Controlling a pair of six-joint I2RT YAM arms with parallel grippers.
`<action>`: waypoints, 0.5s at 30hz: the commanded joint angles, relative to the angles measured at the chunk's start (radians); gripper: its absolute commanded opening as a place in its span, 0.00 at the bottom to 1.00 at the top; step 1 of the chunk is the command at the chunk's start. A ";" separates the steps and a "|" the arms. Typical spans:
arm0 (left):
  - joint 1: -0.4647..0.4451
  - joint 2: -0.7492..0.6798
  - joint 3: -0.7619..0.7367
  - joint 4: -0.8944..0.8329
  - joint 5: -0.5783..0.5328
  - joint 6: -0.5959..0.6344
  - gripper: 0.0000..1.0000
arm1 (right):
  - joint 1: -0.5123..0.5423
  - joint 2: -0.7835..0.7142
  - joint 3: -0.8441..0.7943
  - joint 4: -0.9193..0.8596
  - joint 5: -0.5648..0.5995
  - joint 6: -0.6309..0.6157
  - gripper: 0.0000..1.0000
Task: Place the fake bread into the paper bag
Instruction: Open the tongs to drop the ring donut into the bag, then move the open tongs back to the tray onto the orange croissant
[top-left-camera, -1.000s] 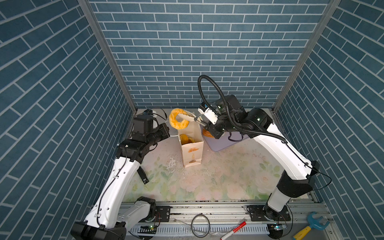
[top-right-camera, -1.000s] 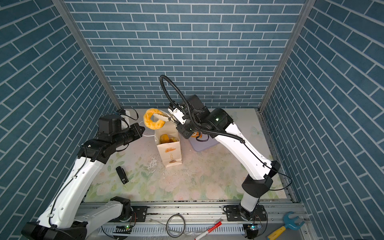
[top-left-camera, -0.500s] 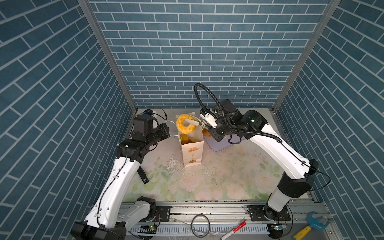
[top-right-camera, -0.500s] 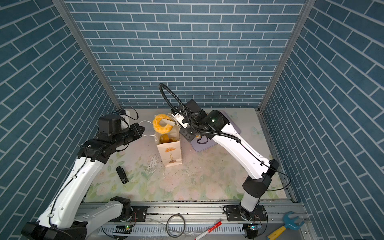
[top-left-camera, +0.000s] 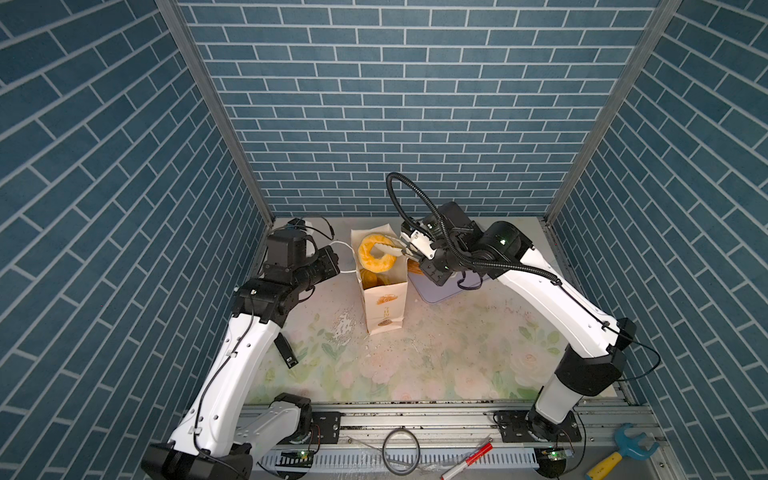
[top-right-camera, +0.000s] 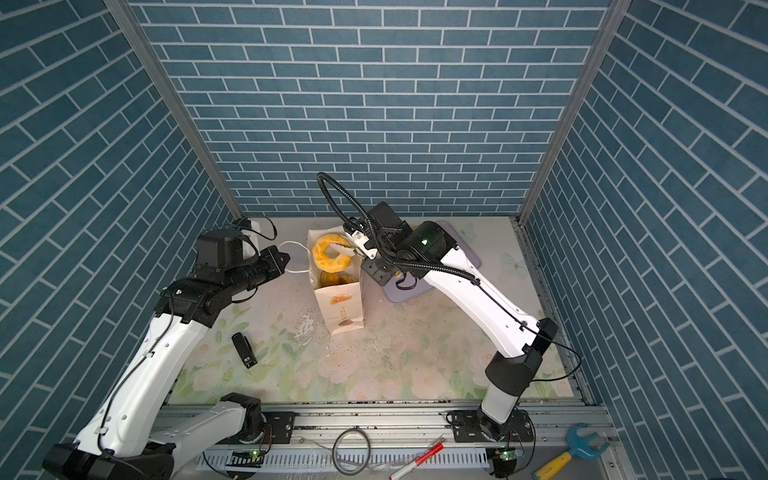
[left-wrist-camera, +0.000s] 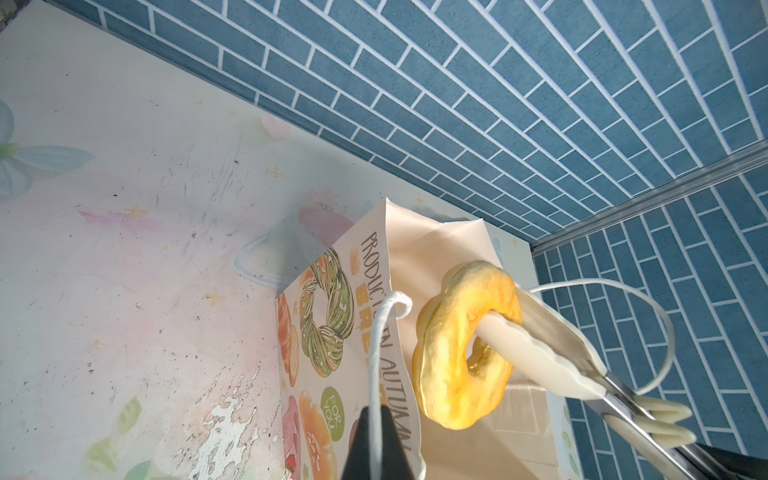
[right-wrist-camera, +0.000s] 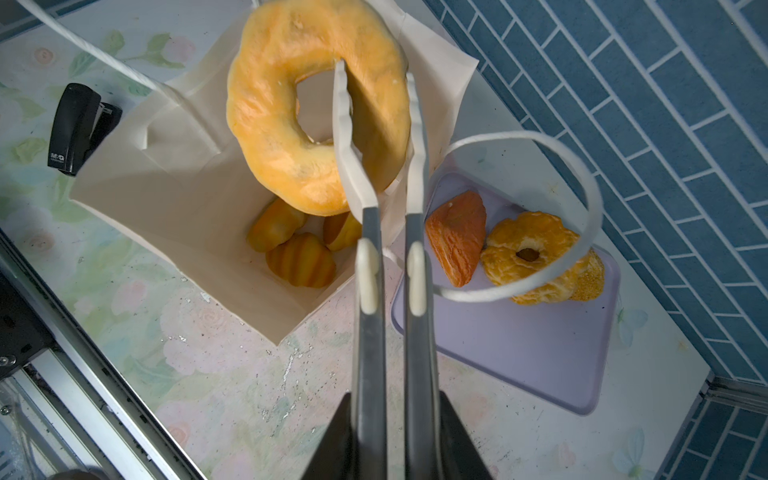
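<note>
Held piece: the ring bread (right-wrist-camera: 266, 108) is hanging over the open mouth of the paper bag (top-left-camera: 384, 303), with one tong tip passing through its hole and the other pressing outside the band.
Right arm: the right gripper (right-wrist-camera: 392, 428) is squeezing the tongs (right-wrist-camera: 370, 311), its jaws nearly together on the steel arms.
Left arm: the left gripper (left-wrist-camera: 376, 440) is pinching the cord handle (left-wrist-camera: 376, 353) tight, seemingly steadying the bag.
Handling: it is looking light, glossy and a little squashy; gripping across the band is suiting it, though it may be slipping on smooth tips.
Waiting: the flaky triangle (right-wrist-camera: 457, 237) and second ring (right-wrist-camera: 507, 257) are sitting on the lilac tray (right-wrist-camera: 519, 353); the small rolls (right-wrist-camera: 301, 259) are lying inside the bag.

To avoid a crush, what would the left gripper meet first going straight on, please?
Probably the paper bag: its printed wall lies just ahead of the left gripper pinching its cord handle.
</note>
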 joint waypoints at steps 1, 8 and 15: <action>-0.006 -0.005 0.003 -0.014 -0.015 0.004 0.00 | -0.003 0.008 0.051 0.011 0.027 -0.035 0.33; -0.006 -0.003 0.008 -0.015 -0.021 0.001 0.00 | -0.002 0.025 0.159 -0.002 0.000 -0.032 0.36; -0.006 -0.007 0.009 -0.018 -0.032 0.003 0.00 | -0.021 0.033 0.297 -0.002 0.002 -0.013 0.38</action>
